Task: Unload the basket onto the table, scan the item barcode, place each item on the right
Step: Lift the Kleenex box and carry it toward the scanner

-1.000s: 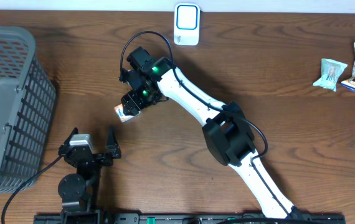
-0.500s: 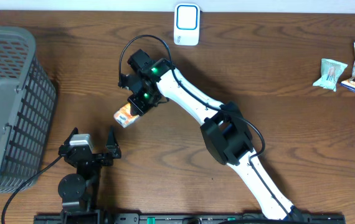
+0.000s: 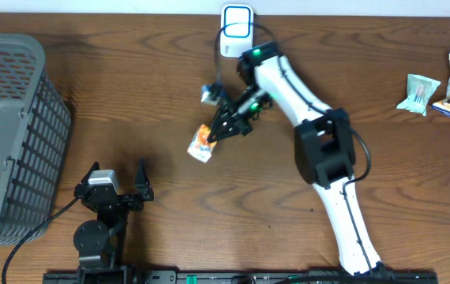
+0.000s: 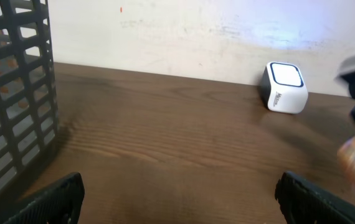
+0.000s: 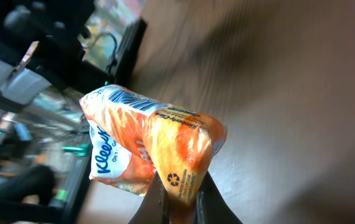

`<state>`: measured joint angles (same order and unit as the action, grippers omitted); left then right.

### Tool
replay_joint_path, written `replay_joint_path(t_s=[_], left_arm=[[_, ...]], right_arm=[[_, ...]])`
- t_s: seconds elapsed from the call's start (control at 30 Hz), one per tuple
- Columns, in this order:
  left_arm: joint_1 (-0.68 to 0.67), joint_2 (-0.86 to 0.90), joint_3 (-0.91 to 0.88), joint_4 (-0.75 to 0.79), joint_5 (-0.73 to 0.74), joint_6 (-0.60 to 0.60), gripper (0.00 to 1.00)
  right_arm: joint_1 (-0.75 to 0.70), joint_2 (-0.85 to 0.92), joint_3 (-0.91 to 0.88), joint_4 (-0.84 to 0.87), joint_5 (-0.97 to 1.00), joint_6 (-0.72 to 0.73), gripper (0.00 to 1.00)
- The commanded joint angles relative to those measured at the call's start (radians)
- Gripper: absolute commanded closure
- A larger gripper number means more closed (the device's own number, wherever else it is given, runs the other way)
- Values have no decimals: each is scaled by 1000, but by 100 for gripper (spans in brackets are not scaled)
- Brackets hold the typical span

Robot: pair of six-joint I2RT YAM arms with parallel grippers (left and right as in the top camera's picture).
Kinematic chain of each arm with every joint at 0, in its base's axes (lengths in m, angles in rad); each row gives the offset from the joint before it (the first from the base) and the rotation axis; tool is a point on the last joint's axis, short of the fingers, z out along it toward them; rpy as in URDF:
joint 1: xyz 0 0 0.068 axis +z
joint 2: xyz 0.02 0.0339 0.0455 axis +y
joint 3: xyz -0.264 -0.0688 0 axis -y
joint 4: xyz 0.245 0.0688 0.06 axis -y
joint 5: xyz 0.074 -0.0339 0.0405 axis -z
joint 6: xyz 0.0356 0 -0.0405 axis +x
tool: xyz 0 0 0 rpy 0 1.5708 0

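The tissue pack (image 5: 146, 146) is showing as a soft, crinkled plastic packet, orange and white. It is carrying blue Kleenex lettering on its white side and a small recycling mark near one corner. The right gripper (image 5: 182, 198) is pinching that lower corner tight between its fingers (image 5: 164, 200), so most of the pack is sticking out past the fingertips. The pack appears to be lifted off the table (image 3: 209, 229).

Seen from overhead, the pack is hanging left of the table's centre, below and a little left of the scanner (image 3: 237, 30) and well apart from it. The scanner, a small white box with a blue-ringed face, is standing at the far edge of the table. The right arm (image 3: 288, 83) is reaching across from the scanner's side, and its dark wrist and a loop of cable are lying between pack and scanner.

The left gripper (image 3: 117, 175) is sitting near the front edge with its jaws wide apart, close to a grey basket (image 3: 12, 134) at the left. Some snack packets (image 3: 418, 93) are lying far off at the right edge. In the left wrist view the pack is only a blurred orange smear.
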<state>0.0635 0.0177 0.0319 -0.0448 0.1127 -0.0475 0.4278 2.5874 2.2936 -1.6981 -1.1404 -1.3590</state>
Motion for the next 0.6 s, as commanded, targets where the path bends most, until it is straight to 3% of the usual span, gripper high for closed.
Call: replay_joint_path(t_s=[0.0,0.57], left_arm=[[-2,0,-27,-16,3,13,2],[-2,0,-27,-16,3,13,2]], right_arm=[[-10,-48,-5,-3,-118,-264,99],[-113,-447,-32,0,40,-263,99]])
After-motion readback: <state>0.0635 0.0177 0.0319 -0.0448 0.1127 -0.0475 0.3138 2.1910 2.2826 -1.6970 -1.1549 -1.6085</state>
